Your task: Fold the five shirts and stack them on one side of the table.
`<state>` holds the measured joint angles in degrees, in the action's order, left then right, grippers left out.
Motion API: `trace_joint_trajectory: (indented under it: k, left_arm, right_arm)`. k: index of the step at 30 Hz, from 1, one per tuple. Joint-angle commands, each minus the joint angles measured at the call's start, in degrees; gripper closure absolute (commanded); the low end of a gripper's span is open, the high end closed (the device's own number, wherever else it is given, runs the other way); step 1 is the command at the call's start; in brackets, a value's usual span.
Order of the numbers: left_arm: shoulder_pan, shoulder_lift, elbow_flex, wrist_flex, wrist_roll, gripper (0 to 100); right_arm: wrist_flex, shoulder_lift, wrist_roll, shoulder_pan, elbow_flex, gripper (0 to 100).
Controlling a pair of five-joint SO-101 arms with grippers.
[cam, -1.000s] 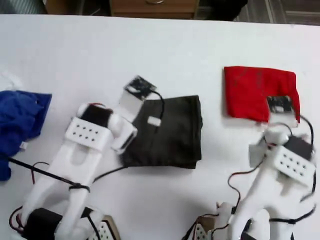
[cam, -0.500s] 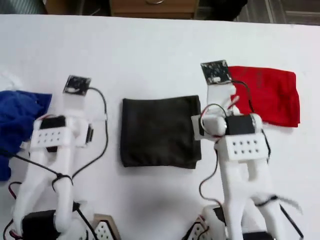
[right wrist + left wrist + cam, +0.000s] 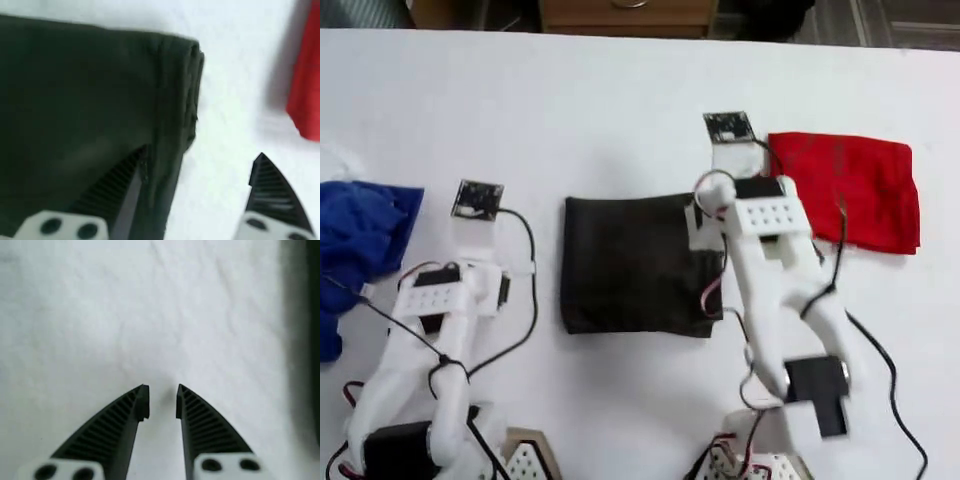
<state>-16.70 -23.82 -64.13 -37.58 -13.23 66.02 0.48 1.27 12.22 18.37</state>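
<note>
The white table (image 3: 620,90) lies under both grippers. The folded black shirt (image 3: 635,265) has its edge between the tips of the wide-open right gripper (image 3: 202,154), with one tip over the cloth. The folded red shirt (image 3: 850,190) sits just past that gripper. The crumpled blue shirt (image 3: 360,235) lies near the left gripper (image 3: 161,401), which is barely parted and holds nothing.

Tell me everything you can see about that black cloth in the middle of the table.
The black shirt is folded into a near-square pad of soft, matte fabric, lying flat in the middle of the white table. Its layers show thick at one corner. The right hand is open astride the edge nearest the red shirt, one finger over the cloth, one over bare table; contact is unclear.
</note>
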Motion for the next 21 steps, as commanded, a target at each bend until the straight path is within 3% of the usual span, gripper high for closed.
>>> trace_joint_trajectory:
  k: [1,8,15,21]
  left_arm:
    - [-0.1,-1.0,0.0,1.1,0.2,89]
    - [-0.1,-0.9,-0.1,2.5,1.4,89]
    - [-0.2,-0.9,-0.1,2.7,3.3,89]
    - [-0.2,-0.9,-0.1,2.7,3.3,89]
  right_arm:
    - [4.4,6.2,-0.7,2.9,-9.2,68.7]
    - [8.7,18.9,-7.4,3.5,-18.4,68.7]
    - [10.0,31.0,-9.1,2.5,-23.6,68.7]
    - [18.0,41.0,-9.3,2.5,-34.2,69.0]
